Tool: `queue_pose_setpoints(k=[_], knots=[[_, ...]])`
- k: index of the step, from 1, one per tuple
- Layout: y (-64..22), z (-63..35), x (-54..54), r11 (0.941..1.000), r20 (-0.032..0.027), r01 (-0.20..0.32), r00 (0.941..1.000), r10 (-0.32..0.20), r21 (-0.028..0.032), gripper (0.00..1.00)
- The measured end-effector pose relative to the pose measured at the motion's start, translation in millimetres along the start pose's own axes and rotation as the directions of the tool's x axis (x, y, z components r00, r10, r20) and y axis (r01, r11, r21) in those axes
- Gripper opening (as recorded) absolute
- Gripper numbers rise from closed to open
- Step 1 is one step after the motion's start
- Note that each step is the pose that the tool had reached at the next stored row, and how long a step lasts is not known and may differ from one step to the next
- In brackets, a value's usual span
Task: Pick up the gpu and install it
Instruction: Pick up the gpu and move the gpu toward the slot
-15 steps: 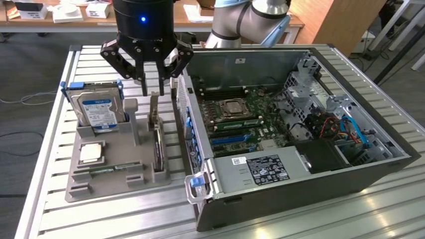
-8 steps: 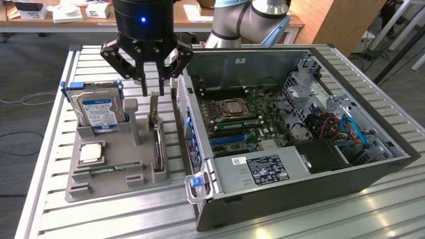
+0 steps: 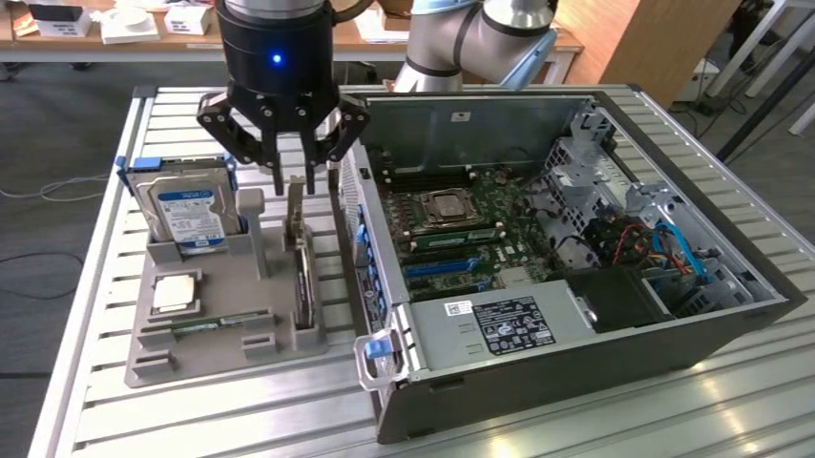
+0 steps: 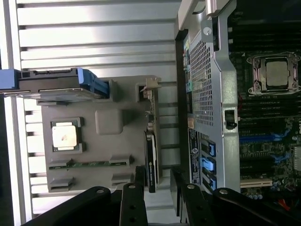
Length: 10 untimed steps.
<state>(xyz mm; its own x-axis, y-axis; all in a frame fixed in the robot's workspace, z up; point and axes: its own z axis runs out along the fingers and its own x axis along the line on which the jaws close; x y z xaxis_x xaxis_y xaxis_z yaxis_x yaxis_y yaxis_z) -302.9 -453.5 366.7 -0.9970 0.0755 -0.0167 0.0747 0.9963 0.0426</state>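
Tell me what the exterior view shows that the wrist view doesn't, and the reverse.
Exterior view: the grey metal power supply box with a printed label and red and blue cables inside the open black computer case, plus the blue label face of the silver hard drive. Wrist view: a straight-down look at the top edge of the thin dark gpu card lying between the black fingers. Both: the open gripper above that card, standing edge-on in the grey plastic tray.

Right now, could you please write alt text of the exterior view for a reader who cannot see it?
An open gripper is poised over a thin graphics card standing on edge in a grey holder, between a hard drive and an open computer case.
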Motion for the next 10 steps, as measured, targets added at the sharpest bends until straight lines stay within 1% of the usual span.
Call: queue_pose_setpoints(k=[10], knots=[[-0.8,18.3,0.5,1.0000,0.0001,0.000,1.0000,0.000,-0.0001,0.36]])
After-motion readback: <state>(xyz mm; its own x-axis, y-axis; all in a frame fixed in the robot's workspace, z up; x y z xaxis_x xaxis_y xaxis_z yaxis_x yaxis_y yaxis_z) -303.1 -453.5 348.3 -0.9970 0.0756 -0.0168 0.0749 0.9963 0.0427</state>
